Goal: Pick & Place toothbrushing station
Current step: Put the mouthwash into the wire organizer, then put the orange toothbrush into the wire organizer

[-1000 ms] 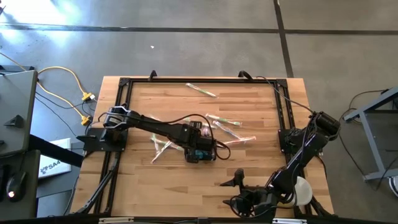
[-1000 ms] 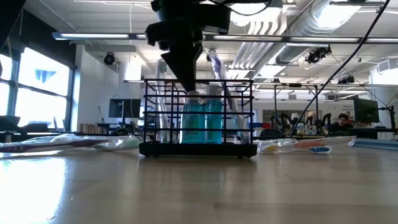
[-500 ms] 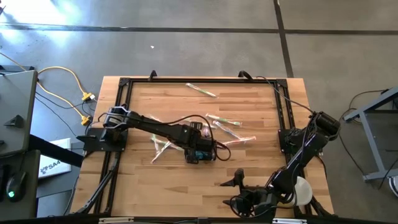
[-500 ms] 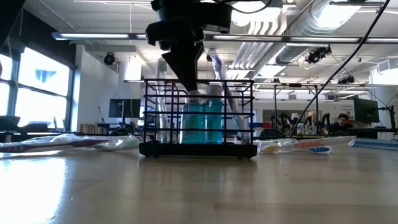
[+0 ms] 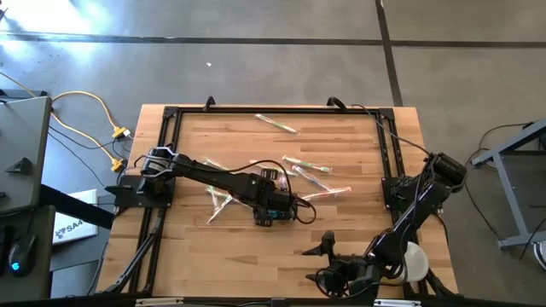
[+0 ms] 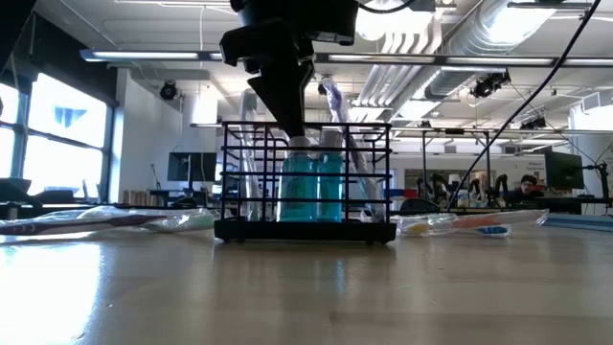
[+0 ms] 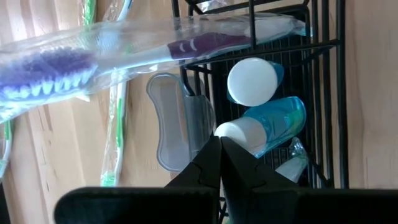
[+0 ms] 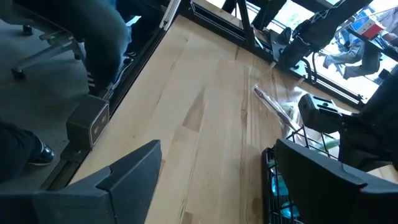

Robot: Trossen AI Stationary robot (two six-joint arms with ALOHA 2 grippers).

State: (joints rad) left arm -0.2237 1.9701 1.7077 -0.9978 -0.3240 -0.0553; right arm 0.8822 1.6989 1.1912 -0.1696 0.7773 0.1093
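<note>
Left gripper point(image 7: 221, 146) closed above the toothbrushing station point(image 6: 305, 182), fingertips pressed together with nothing seen between them.
The station is seen as a small black wire caddy, standing upright near the middle of the table point(image 5: 341, 230); two blue bottles point(image 6: 311, 184) with white caps and a wrapped purple toothbrush point(image 7: 112, 53) are held in it. Wrapped toothbrushes point(image 5: 309, 166) are scattered on the wood beside the station. The right gripper point(image 8: 211, 174) is parked well apart from the station at the table's near edge, fingers spread wide.
</note>
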